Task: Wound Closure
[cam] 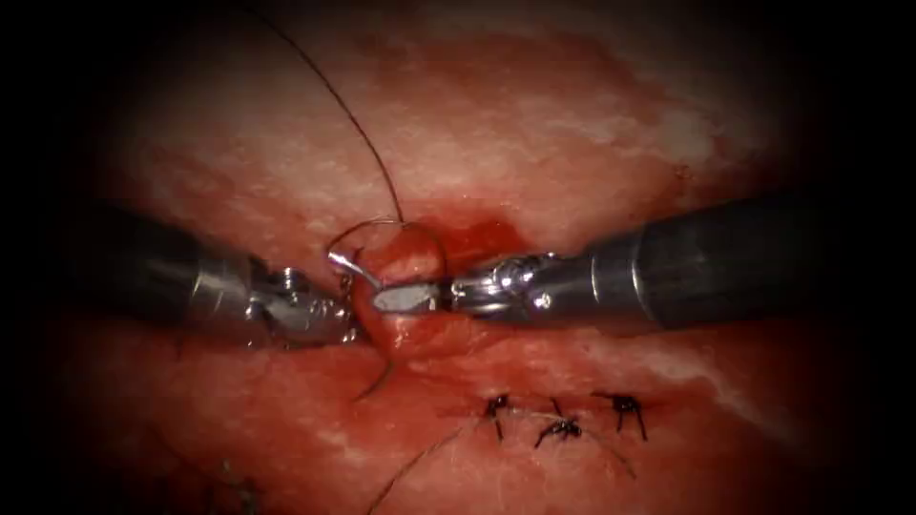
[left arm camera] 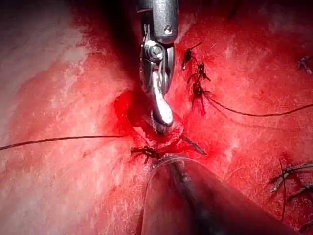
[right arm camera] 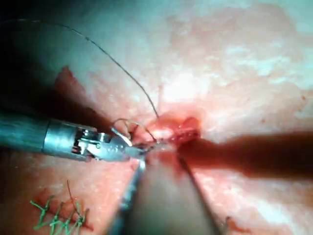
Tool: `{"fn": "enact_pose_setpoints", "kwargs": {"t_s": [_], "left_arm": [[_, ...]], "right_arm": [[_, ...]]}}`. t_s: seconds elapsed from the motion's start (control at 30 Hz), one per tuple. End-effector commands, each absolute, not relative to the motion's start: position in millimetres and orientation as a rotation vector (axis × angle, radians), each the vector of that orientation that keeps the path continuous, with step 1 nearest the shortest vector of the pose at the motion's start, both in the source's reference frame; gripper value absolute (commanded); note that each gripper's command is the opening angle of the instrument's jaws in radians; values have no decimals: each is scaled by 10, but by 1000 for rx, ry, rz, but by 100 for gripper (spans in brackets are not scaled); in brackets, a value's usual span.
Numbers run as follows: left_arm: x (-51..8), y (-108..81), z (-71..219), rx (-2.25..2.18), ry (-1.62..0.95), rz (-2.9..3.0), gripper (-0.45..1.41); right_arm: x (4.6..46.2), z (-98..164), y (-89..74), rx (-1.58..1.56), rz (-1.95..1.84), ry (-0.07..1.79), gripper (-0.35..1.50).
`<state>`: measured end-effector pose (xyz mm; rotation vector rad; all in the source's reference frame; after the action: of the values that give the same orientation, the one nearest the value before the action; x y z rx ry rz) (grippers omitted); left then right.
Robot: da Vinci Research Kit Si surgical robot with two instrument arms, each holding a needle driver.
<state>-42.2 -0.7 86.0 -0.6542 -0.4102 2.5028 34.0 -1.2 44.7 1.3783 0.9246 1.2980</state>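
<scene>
tools: two, one from each side of the endoscope view, tips almost meeting at frame centre.
left gripper (cam: 336, 315): comes in from the left edge, tip just left of a raised fold of tissue; whether its jaws are apart or together cannot be told.
right gripper (cam: 408, 298): comes in from the right edge, jaws together, clamped on the raised fold of tissue (cam: 534, 143) at the cut; in the left wrist view it (left arm camera: 164, 119) reaches straight into that fold.
needle (cam: 355, 271): one, curved; a bright arc shows just above the left gripper tip on the left of the fold, running into the tissue; a thin pointed end (left arm camera: 194, 145) sticks out of the fold in the left wrist view. Which tool holds it, if any, cannot be told.
thread (cam: 336, 100): one long dark strand from the upper left of the frame down to a loop at the top of the fold; another dark length trails toward the bottom edge below the fold.
finished stitches (cam: 563, 418): three dark knots in a row, lower right of centre, well apart from both tools.
red fluid (cam: 482, 236): one wet patch just upper right of the fold.
edges and room: bare tissue all round; open space above and below the tools.
writing: none legible.
</scene>
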Motion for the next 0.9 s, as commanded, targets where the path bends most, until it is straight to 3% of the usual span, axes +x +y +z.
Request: {"fn": "enact_pose_setpoints", "kwargs": {"t_s": [0.03, 0.33, 0.63, 0.9], "left_arm": [[-426, -15, 865, -653, -414, 2503, -45], [-430, -14, 856, -650, -420, 2497, -45], [-431, -8, 829, -689, -422, 2480, -45], [-446, 9, 798, -979, -271, 2561, -45]], "right_arm": [[339, 461, -16, 1327, 1281, 955, 116], [319, 485, 16, 871, 1072, 1146, 147], [317, 475, 31, 650, 931, 1167, 147], [294, 469, 41, 586, 903, 1175, 136]]}}
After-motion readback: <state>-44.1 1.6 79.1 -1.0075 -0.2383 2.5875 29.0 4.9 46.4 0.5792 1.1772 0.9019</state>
